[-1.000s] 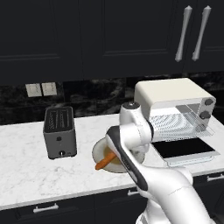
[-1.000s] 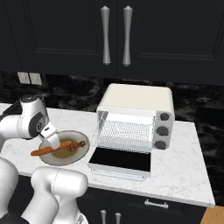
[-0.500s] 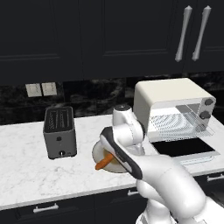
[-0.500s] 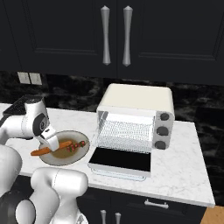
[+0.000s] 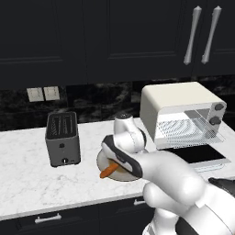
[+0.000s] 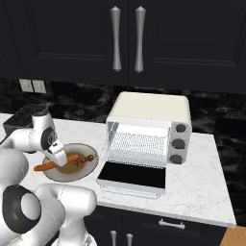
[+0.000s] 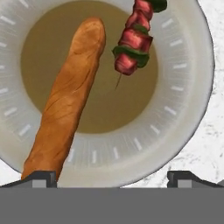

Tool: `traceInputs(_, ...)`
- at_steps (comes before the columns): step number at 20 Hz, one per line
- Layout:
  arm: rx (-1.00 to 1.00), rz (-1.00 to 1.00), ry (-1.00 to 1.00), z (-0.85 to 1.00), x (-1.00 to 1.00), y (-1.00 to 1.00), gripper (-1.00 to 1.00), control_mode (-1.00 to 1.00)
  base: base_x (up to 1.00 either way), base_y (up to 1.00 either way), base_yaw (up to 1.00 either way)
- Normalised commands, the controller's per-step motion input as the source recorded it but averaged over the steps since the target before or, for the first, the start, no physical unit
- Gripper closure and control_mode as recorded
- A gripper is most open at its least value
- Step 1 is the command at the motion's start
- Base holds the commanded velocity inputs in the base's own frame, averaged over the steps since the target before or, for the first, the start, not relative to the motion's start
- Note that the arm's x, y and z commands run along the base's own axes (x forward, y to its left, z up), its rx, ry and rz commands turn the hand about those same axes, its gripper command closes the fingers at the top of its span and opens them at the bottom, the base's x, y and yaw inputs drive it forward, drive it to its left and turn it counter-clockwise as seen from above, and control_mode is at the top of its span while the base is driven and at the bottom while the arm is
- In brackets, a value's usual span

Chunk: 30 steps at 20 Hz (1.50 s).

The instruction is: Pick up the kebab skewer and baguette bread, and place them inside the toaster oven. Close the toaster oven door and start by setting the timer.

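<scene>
Plate: round, pale rim with short tick marks, brown centre; sits on the white marble counter between the grey two-slot toaster and the toaster oven. Also seen in the right base view.

Baguette bread: orange-brown loaf lying on the plate, running from the brown centre across the rim; one tapered end pokes past the plate edge toward the toaster. In the right base view it lies on the plate's left part.

Kebab skewer: red and green chunks on a thin stick, lying on the plate just beside the baguette, not touching it; bare pointed tip over the brown centre. In the right base view it sits on the plate's right part.

Gripper: held above the plate, camera looking straight down; fingertips spread wide and holding nothing, one over the baguette's near end, the other over the counter just outside the rim.

Toaster oven: cream-white box at the counter's right, wire racks visible inside, dark knobs down its right side.

Toaster oven door: folded down flat, dark glass facing up, resting over the counter in front of the oven
</scene>
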Motion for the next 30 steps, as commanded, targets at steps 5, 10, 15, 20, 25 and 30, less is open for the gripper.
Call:
traceInputs(5, 0.0, 0.0, 0.01, -0.17, 0.4, 0.11, -1.0, -1.0, 0.0, 0.0, 0.0)
traceInputs(10, 0.0, 0.0, 0.08, -0.16, 0.19, 0.13, -1.0, -1.0, 0.0, 0.0, 0.0)
traceInputs(15, 0.0, 0.0, 0.04, -0.24, 0.21, 0.16, -1.0, -1.0, 0.0, 0.0, 0.0)
traceInputs(20, 0.0, 0.0, 0.0, -0.22, 0.19, 0.01, -1.0, -1.0, 0.0, 0.0, 0.0)
traceInputs(25, 0.0, 0.0, 0.01, -0.31, 0.07, 0.01, -1.0, -1.0, 0.0, 0.0, 0.0)
traceInputs(30, 0.0, 0.0, 0.0, -0.32, 0.0, 0.0, 1.0, -1.0, 0.0, 0.0, 0.0)
